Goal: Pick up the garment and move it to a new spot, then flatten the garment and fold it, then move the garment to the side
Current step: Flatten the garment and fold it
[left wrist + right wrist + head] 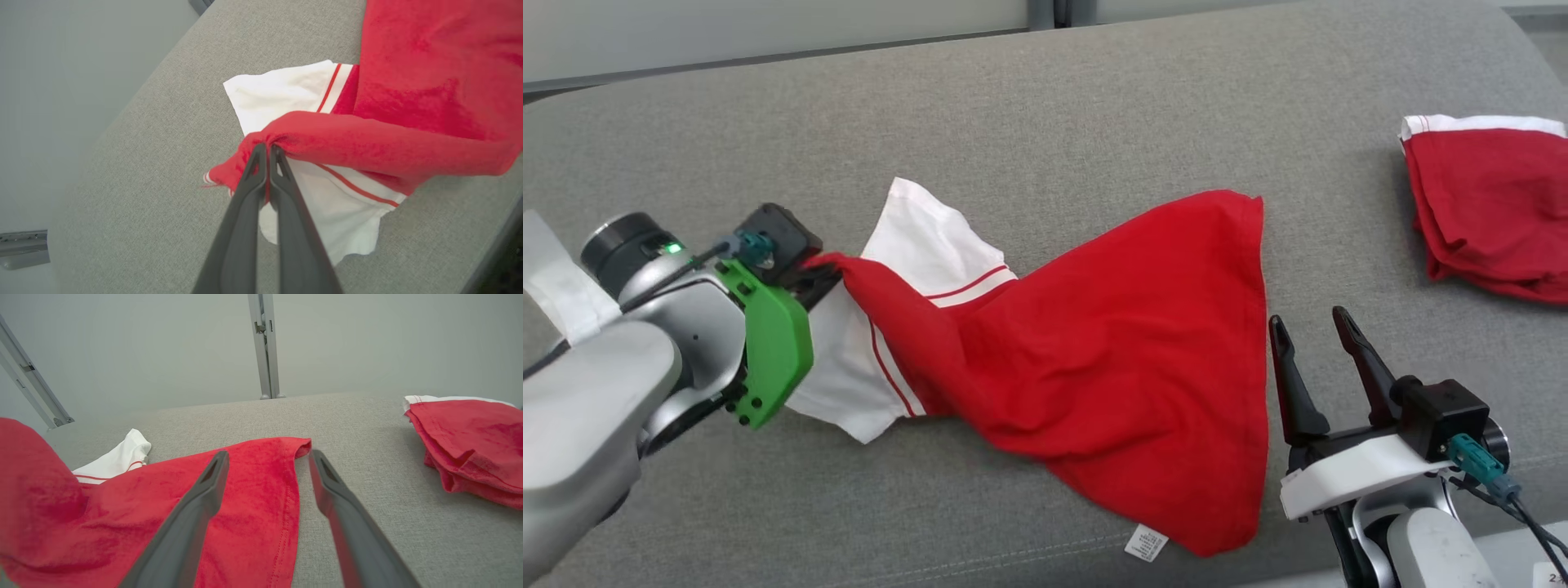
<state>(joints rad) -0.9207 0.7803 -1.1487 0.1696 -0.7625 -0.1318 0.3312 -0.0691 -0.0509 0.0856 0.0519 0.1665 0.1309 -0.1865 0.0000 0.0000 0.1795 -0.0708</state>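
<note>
The garment [1127,359] is a red shirt with white, red-striped sleeves, spread across the grey cushion [1029,106]. My left gripper [818,269] is shut on a bunched red fold of it near the sleeves, pulling the cloth into a taut ridge; the left wrist view shows that gripper [267,152] pinching the red garment [429,73] over a white sleeve. My right gripper [1311,322] stands open just right of the shirt's hem edge, holding nothing. In the right wrist view, this right gripper [267,457] straddles the hem of the garment [253,498].
A second red garment with a white band [1494,212], also seen as a folded pile [470,441], lies at the far right of the cushion. A pale wall with metal rails [265,347] stands behind. The cushion's front edge runs close to both arms.
</note>
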